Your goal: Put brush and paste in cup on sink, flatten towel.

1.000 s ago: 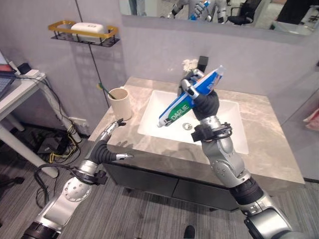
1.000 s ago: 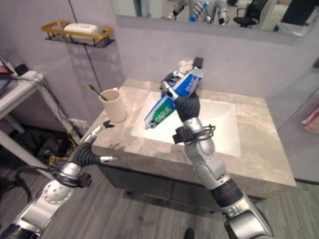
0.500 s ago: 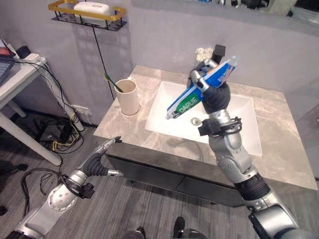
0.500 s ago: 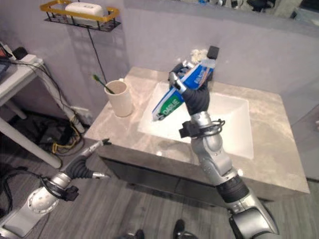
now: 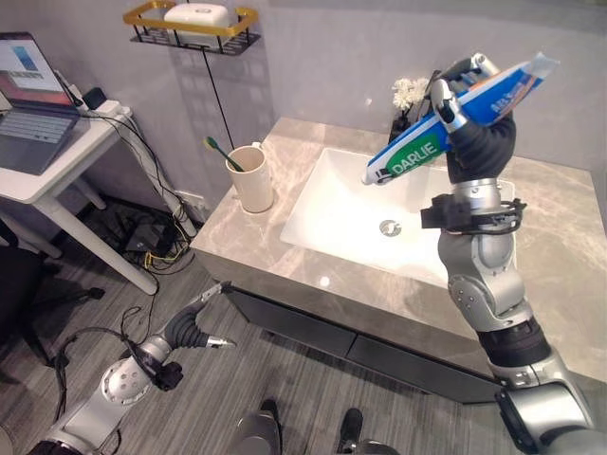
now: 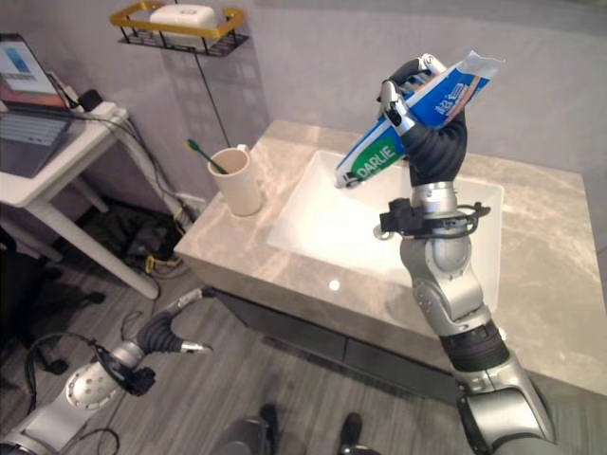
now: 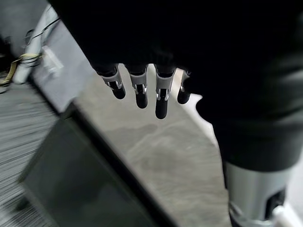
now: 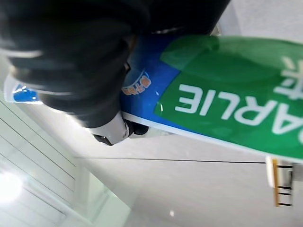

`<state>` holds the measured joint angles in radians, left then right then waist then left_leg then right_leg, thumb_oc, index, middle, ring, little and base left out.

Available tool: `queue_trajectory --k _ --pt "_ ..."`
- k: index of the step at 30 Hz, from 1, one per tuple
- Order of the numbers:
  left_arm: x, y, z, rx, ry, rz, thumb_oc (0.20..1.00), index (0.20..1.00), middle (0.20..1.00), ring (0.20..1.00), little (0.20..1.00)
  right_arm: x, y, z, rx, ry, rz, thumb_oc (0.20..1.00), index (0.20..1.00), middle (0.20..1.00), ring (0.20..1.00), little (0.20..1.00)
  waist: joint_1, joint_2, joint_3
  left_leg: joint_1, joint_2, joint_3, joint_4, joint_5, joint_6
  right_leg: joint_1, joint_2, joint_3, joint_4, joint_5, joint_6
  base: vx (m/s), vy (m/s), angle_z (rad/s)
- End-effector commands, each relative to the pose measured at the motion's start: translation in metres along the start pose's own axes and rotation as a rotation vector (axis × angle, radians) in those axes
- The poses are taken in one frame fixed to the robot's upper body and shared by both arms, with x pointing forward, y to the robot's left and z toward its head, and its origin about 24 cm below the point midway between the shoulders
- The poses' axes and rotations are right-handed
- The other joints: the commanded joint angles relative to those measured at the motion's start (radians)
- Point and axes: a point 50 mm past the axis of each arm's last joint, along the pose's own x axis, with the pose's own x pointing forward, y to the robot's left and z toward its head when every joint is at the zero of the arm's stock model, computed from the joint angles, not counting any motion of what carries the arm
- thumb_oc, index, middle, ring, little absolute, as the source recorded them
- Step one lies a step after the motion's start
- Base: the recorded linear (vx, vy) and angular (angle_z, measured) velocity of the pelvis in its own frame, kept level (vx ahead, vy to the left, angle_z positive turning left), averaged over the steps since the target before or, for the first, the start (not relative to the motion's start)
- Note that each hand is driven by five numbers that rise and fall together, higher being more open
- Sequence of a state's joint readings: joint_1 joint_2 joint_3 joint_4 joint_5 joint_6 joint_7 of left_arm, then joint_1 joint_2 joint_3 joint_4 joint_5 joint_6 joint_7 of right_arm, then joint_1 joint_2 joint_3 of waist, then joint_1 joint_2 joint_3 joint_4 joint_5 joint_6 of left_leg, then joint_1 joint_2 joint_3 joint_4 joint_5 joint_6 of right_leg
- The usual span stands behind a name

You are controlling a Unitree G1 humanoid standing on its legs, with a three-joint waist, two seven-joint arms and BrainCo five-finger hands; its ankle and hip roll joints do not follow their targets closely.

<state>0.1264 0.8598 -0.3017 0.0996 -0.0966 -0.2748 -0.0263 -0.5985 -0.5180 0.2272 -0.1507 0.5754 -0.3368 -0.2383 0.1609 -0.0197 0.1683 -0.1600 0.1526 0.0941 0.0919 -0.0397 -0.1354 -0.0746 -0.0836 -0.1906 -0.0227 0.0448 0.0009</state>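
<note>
A blue and green toothpaste tube [image 5: 446, 118] is held tilted high above the white sink [image 5: 327, 204], with my right hand [image 5: 481, 144] shut on it; the right wrist view shows the tube [image 8: 227, 94] close against the curled fingers. A beige cup [image 5: 252, 180] stands on the counter's left end with a green toothbrush [image 5: 216, 149] leaning in it. My left hand [image 5: 194, 325] hangs low in front of the cabinet, below the counter edge, fingers [image 7: 141, 90] straight and holding nothing.
The grey marble counter [image 5: 560, 246] runs round the sink. A small white fluffy thing [image 5: 410, 92] sits at the back by the faucet. A gold wall shelf [image 5: 194, 24] holds soap. A white table with a laptop [image 5: 33, 90] stands at the left.
The camera has moved and the whole picture has shifted. My left hand dropped from the counter edge to below it. My right hand still holds the tube, at about the same height.
</note>
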Motion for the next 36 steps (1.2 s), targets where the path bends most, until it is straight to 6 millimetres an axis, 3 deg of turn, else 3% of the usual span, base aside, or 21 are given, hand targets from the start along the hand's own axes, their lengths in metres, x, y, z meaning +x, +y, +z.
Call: queue_trajectory --k 1,5,10,14,18,20,22,24,26,27,29,32,36 --pt "-0.009 0.011 0.005 0.033 -0.021 0.025 1.000 1.000 1.000 1.000 1.000 0.023 0.014 0.037 -0.037 -0.193 0.092 0.200 0.200 0.200 0.200 0.200 0.029 0.000 -0.084 -0.018 0.036 0.003 -0.006 0.149 0.010 0.084 -0.028 0.012 0.052 -0.074 0.087 0.18 0.261 -0.16" --pt "-0.014 0.013 -0.001 0.027 0.009 0.039 1.000 1.000 1.000 1.000 1.000 0.029 0.019 0.040 -0.069 -0.217 0.097 0.200 0.200 0.200 0.200 0.200 0.042 0.017 -0.120 0.054 -0.044 0.022 -0.071 0.106 0.040 0.116 -0.090 0.031 0.031 -0.044 0.126 0.21 0.304 -0.31" --pt "-0.024 0.026 -0.009 0.010 0.058 0.091 1.000 1.000 1.000 1.000 1.000 0.044 0.028 0.046 -0.080 -0.247 0.132 0.200 0.200 0.200 0.200 0.200 0.069 -0.007 -0.129 0.061 -0.116 0.055 -0.095 0.072 0.089 0.095 -0.169 0.053 0.038 0.015 0.173 0.13 0.281 -0.05" --pt "-0.043 0.022 -0.030 -0.081 0.157 0.146 1.000 1.000 1.000 1.000 1.000 0.051 0.035 0.047 -0.091 -0.248 0.164 0.200 0.200 0.200 0.200 0.200 0.104 -0.025 -0.133 0.071 -0.147 0.099 -0.113 0.049 0.114 0.059 -0.219 0.038 0.054 0.132 0.208 0.08 0.154 -0.05" --pt "-0.057 0.014 -0.046 -0.172 0.243 0.149 1.000 1.000 1.000 1.000 1.000 0.048 0.030 0.047 -0.122 -0.242 0.160 0.200 0.200 0.200 0.200 0.200 0.110 -0.014 -0.120 0.084 -0.159 0.086 -0.126 0.049 0.133 0.030 -0.222 0.035 0.140 0.180 0.209 0.07 0.128 -0.14" --pt "-0.060 0.013 -0.049 -0.196 0.263 0.151 1.000 1.000 1.000 1.000 1.000 0.048 0.028 0.048 -0.131 -0.241 0.155 0.200 0.200 0.200 0.200 0.200 0.108 -0.007 -0.112 0.088 -0.159 0.080 -0.127 0.049 0.137 0.018 -0.212 0.033 0.163 0.172 0.203 0.04 0.106 0.03" --pt "-0.062 0.010 -0.049 -0.216 0.266 0.124 1.000 1.000 1.000 1.000 1.000 0.042 0.016 0.044 -0.136 -0.215 0.130 0.200 0.200 0.200 0.200 0.200 0.074 0.007 -0.106 0.107 -0.159 0.058 -0.145 0.045 0.140 -0.013 -0.099 0.080 0.138 0.044 0.166 0.06 0.066 0.05" --pt "-0.061 0.010 -0.048 -0.222 0.263 0.114 1.000 1.000 1.000 1.000 1.000 0.042 0.014 0.044 -0.133 -0.207 0.124 0.200 0.200 0.200 0.200 0.200 0.068 0.005 -0.104 0.106 -0.161 0.052 -0.151 0.052 0.138 -0.033 -0.075 0.104 0.108 0.030 0.157 0.03 0.013 0.17" --pt "-0.060 0.009 -0.048 -0.228 0.267 0.113 1.000 1.000 1.000 1.000 1.000 0.043 0.018 0.040 -0.099 -0.188 0.130 0.200 0.200 0.200 0.200 0.200 0.080 -0.020 -0.091 0.106 -0.164 0.056 -0.141 0.048 0.125 -0.033 -0.103 0.046 0.033 0.082 0.167 0.01 -0.078 0.13" --pt "-0.058 0.004 -0.050 -0.264 0.274 0.105 1.000 1.000 1.000 1.000 1.000 0.041 0.018 0.038 -0.095 -0.174 0.142 0.200 0.200 0.200 0.200 0.200 0.064 -0.025 -0.090 0.108 -0.161 0.049 -0.140 0.042 0.124 -0.017 -0.081 0.088 0.017 0.074 0.160 0.00 -0.117 -0.15" --pt "-0.059 0.000 -0.053 -0.311 0.279 0.136 1.000 1.000 1.000 1.000 1.000 0.042 0.019 0.034 -0.102 -0.150 0.154 0.200 0.200 0.200 0.200 0.200 0.068 -0.032 -0.093 0.106 -0.154 0.053 -0.145 0.046 0.119 -0.009 -0.071 0.089 -0.015 0.078 0.163 0.01 -0.060 0.09" --pt "-0.072 -0.021 -0.064 -0.434 0.355 0.169 1.000 1.000 1.000 1.000 1.000 0.037 0.015 0.029 -0.088 -0.114 0.142 0.200 0.200 0.200 0.200 0.200 0.078 -0.047 -0.112 0.114 -0.140 0.064 -0.156 0.054 0.110 0.015 -0.065 0.062 -0.041 0.082 0.157 0.07 -0.057 0.01" --pt "-0.078 -0.027 -0.069 -0.492 0.393 0.168 1.000 1.000 1.000 1.000 1.000 0.031 0.011 0.023 -0.128 -0.066 0.152 0.200 0.200 0.200 0.200 0.200 0.076 -0.054 -0.121 0.127 -0.137 0.052 -0.167 0.056 0.107 0.036 -0.060 0.048 -0.061 0.076 0.153 0.07 -0.056 0.04"
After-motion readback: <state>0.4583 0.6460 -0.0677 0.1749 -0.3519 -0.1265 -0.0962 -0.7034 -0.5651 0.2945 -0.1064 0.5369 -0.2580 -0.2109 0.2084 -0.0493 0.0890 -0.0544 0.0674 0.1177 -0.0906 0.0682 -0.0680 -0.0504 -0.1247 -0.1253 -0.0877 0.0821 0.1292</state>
